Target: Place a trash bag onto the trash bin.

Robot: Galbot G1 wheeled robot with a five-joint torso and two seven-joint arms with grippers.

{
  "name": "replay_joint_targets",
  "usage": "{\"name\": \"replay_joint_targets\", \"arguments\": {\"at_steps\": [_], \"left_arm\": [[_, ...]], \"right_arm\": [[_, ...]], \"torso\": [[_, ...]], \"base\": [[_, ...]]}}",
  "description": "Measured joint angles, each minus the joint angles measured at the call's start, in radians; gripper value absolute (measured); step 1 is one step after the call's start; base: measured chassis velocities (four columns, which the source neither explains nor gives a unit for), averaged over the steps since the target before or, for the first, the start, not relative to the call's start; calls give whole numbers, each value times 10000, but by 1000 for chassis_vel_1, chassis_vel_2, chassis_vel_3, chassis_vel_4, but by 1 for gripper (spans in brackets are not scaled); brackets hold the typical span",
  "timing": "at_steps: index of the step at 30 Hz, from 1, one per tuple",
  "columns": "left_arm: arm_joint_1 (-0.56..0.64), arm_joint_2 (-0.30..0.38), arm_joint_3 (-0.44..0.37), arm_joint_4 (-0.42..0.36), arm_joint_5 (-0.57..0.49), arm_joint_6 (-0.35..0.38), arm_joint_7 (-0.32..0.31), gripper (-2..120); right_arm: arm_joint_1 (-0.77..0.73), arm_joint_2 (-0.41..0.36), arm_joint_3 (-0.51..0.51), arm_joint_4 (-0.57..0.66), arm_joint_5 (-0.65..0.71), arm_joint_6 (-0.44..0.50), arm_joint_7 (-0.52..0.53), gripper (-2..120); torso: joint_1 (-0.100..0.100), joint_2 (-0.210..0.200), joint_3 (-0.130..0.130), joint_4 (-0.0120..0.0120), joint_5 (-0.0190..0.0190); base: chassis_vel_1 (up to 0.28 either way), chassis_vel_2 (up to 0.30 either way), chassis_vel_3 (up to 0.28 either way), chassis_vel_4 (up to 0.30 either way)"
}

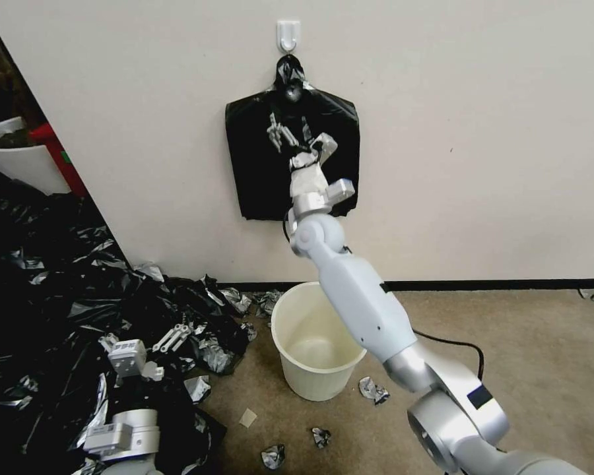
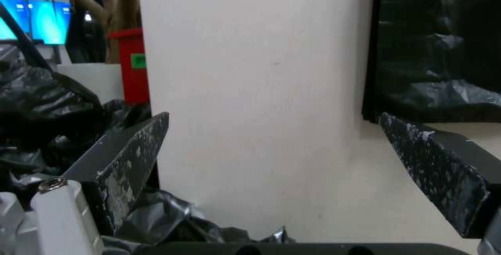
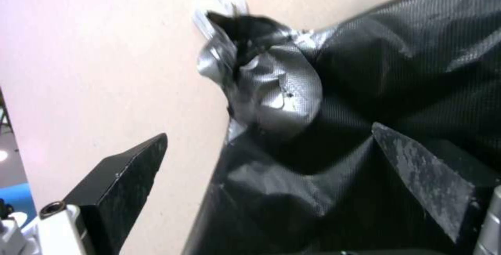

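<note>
The cream-white trash bin (image 1: 315,377) stands upright and unlined on the carpet below the wall. Above it a flat squarish stack of black bags (image 1: 257,175) hangs by its knotted top from a white wall hook (image 1: 288,33). No single trash bag can be told apart from it. My right gripper (image 1: 300,140) is raised against the stack's front, just under the knot. It is open, its fingers (image 3: 417,169) spread over the black film (image 3: 365,71) with nothing held. My left gripper (image 1: 175,335) hangs low at the left over the heap of bags, open (image 2: 274,117) and holding nothing.
A large heap of black plastic bags (image 1: 46,297) covers the floor at the left. A white planter (image 1: 16,161) and a red object (image 1: 56,148) stand behind it. Crumpled scraps (image 1: 374,390) lie around the bin, and a black cable (image 1: 459,344) runs behind my right arm.
</note>
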Motion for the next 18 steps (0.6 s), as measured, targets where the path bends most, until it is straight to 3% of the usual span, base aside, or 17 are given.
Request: {"name": "replay_joint_targets", "arguments": {"at_steps": [18], "left_arm": [[16, -238, -45, 418, 541, -277, -258, 100]], "right_arm": [[315, -30, -7, 87, 621, -157, -406, 100]], "torso": [[0, 0, -1, 0, -1]], "base": [[0, 0, 0, 0]]}}
